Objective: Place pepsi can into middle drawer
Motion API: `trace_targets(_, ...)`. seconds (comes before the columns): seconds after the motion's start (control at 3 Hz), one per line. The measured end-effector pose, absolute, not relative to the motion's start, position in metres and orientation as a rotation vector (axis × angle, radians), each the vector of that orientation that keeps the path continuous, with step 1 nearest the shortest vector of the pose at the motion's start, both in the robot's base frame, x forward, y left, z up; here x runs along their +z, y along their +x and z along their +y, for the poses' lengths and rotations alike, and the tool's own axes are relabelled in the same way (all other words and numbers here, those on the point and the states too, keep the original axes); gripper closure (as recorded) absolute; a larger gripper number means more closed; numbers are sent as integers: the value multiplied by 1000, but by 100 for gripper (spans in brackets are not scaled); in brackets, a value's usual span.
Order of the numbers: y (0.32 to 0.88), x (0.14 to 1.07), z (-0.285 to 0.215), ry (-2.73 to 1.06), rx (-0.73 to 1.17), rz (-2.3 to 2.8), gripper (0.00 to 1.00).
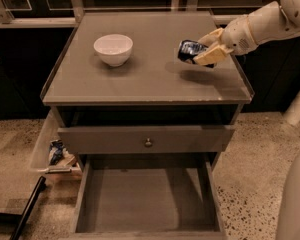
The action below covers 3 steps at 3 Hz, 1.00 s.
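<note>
Claw [204,48] is clamped on the can [189,49], one finger above it and one below, over the right rear part of the surface [140,81]. The can lies tilted on its side in the grip and looks lifted clear, judging by the shadow under it. Pickup looks done. Left to do: carry the can forward and down, then let it go inside the middle drawer [147,199], which stands pulled open below with a bare floor. The drawer front [115,140] with the knob [148,142] sits shut above it and partly overhangs the route down, so the can likely has to come out past the front edge first.

Hard to make out:
- The can's far end is covered by the fingers, and its markings can't be read.
- The open drawer's front edge is cut off at the bottom, and the arm [262,26] runs out of view at right.
- The bowl [113,48] is well apart on the left.
- The wrapper [56,151] lies low beside the cabinet, unclear what it rests in.
</note>
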<state>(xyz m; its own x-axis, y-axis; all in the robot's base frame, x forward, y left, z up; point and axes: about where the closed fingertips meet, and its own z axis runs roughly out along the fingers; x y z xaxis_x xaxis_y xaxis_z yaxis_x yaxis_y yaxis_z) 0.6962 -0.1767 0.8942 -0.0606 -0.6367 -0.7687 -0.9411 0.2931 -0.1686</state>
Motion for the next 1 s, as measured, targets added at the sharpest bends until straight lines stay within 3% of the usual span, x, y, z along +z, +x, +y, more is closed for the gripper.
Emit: trace_targets(1.0,576,870,-188,-1494,449,1697,100)
